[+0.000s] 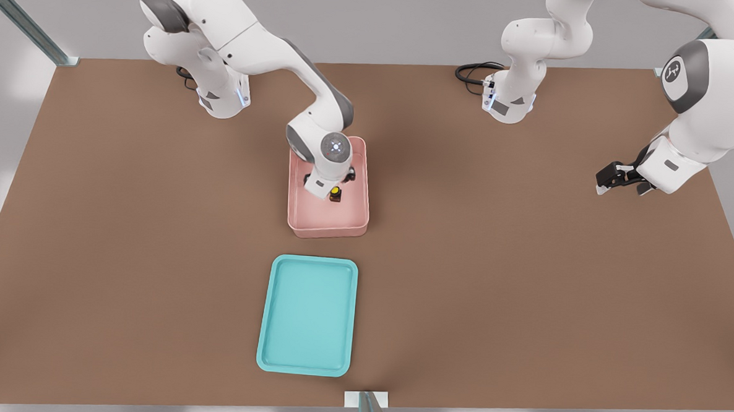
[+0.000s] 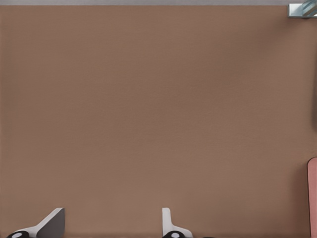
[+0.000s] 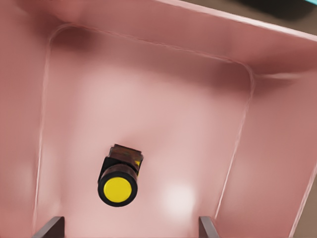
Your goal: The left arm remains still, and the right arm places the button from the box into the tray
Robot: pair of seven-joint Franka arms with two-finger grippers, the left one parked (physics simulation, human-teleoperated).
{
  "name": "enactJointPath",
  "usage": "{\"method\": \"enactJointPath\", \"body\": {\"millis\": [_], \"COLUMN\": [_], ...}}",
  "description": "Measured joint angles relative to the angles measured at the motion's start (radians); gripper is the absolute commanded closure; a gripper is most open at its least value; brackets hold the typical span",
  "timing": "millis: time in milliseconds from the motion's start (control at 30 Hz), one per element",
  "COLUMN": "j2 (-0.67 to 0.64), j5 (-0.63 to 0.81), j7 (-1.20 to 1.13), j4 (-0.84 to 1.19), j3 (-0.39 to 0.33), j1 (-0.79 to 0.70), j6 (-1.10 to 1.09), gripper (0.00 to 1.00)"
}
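The yellow-capped button [image 1: 335,194] sits on its dark base on the floor of the pink box [image 1: 327,228], near the middle. My right arm reaches down into the box, and its gripper [image 1: 330,184] hangs just above the button. In the right wrist view the button [image 3: 119,183] stands upright on the box floor [image 3: 163,114]. It is a little ahead of the gripper [image 3: 129,229], whose two fingertips [image 3: 49,227] stand wide apart with nothing between them. The turquoise tray [image 1: 308,315] lies on the table in front of the box, nearer the camera.
The brown table [image 1: 525,268] stretches around both containers. The box's tall walls [image 3: 277,129] close in around the gripper. An edge of the pink box [image 2: 312,198] shows in the left wrist view.
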Motion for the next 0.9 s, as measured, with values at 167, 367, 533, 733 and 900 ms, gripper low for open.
{"method": "enactJointPath", "body": {"millis": [167, 367, 533, 733, 900], "j2": [0.019, 0.031, 0.065, 0.083, 0.083], "j5": [0.000, -0.001, -0.004, -0.004, -0.003], "j7": [0.135, 0.243, 0.297, 0.343, 0.367], "j4": [-0.062, -0.116, -0.125, -0.126, -0.126], "j3": [0.004, 0.005, 0.005, 0.005, 0.005], "j1": [0.010, 0.023, 0.029, 0.040, 0.040], "j6": [0.136, 0.237, 0.301, 0.342, 0.350], "gripper": [0.00, 0.00, 0.00, 0.25, 0.44]}}
